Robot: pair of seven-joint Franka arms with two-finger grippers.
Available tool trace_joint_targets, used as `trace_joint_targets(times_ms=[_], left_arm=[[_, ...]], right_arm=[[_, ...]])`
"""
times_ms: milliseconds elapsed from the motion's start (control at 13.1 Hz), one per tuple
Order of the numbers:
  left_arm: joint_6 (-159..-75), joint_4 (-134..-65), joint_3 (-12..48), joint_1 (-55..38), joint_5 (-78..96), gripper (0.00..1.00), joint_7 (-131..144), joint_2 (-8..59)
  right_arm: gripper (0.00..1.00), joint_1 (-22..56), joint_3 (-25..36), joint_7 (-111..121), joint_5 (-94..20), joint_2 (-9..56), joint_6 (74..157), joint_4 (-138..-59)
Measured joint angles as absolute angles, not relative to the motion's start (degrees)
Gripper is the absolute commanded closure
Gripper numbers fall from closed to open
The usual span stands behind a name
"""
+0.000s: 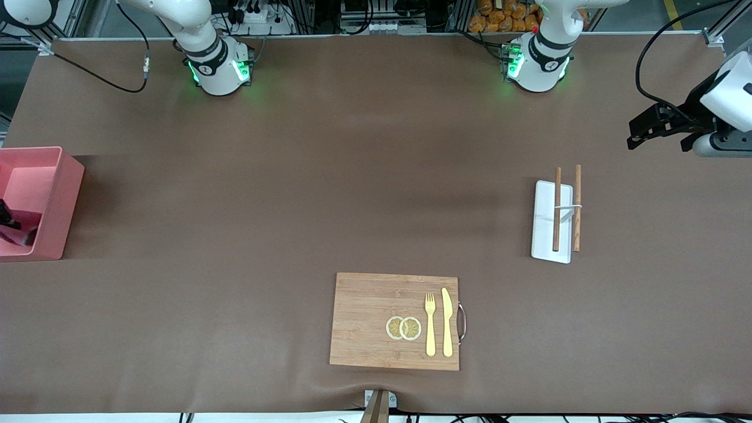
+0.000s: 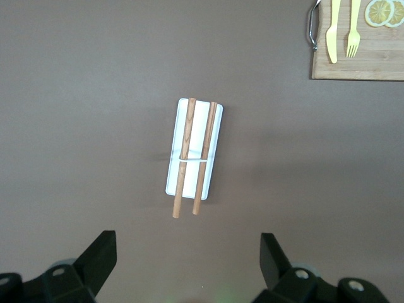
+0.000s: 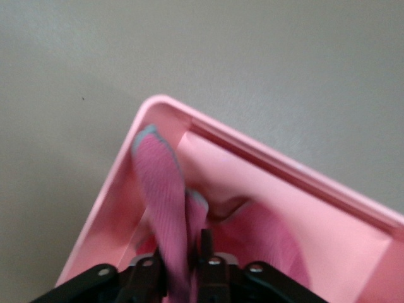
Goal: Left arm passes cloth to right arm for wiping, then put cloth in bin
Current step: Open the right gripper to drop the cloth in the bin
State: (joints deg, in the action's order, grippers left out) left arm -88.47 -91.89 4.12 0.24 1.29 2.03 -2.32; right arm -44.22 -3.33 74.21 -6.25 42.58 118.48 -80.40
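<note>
We see one brown desk (image 1: 352, 176) carrying one bin (image 1: 56, 202), one cutting board (image 1: 376, 320) and one white tray (image 1: 546, 235).

The pink bin sits at the right arm's end of the desk. The one cloth (image 3: 164, 202) hangs down into it, inside a corner, with more of it bunched on the bin floor.

The right gripper (image 3: 183, 268) is low inside the bin, and the cloth runs between its fingers, which stand close together on the fabric; we cannot tell whether they pinch it or have just let go.

The left gripper (image 2: 189, 265) hangs in the air at the left arm's end of the desk, near the tray, its two fingers spread wide with nothing between them; this arm waits.

The board lies nearest the front camera. On it we count two lemon slices (image 1: 403, 328), one yellow fork (image 1: 430, 323) and one yellow knife (image 1: 447, 322).

Two brown chopsticks (image 1: 556, 208) lie along the tray.
</note>
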Motion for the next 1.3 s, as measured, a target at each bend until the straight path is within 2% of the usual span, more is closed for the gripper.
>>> trace_joint_targets(times_ms=[305, 533, 686, 1067, 1295], left_arm=[[-88.5, -91.9, 4.2, 0.2, 1.3, 0.0, 2.0, -1.7], [-88.5, -91.9, 4.2, 0.1, 1.3, 0.0, 2.0, -1.7], [-88.5, -91.9, 4.2, 0.1, 1.3, 0.0, 2.0, -1.7], [-88.5, -91.8, 4.2, 0.0, 1.3, 0.0, 2.0, -1.7], [-88.5, -91.7, 4.2, 0.0, 1.3, 0.0, 2.0, -1.7]], right_arm=[[0.0, -44.6, -4.2, 76.8, -6.9, 42.6, 116.8, -77.9], [0.0, -42.3, -5.2, 71.1, -7.1, 39.6, 103.9, -73.4], [0.0, -38.3, -5.4, 62.2, -7.0, 37.1, 98.2, -71.3], [0.0, -25.9, -5.4, 35.5, -4.4, 32.5, 91.9, -71.5], [0.0, -18.7, -5.4, 21.2, -4.0, 32.1, 94.2, -75.5]])
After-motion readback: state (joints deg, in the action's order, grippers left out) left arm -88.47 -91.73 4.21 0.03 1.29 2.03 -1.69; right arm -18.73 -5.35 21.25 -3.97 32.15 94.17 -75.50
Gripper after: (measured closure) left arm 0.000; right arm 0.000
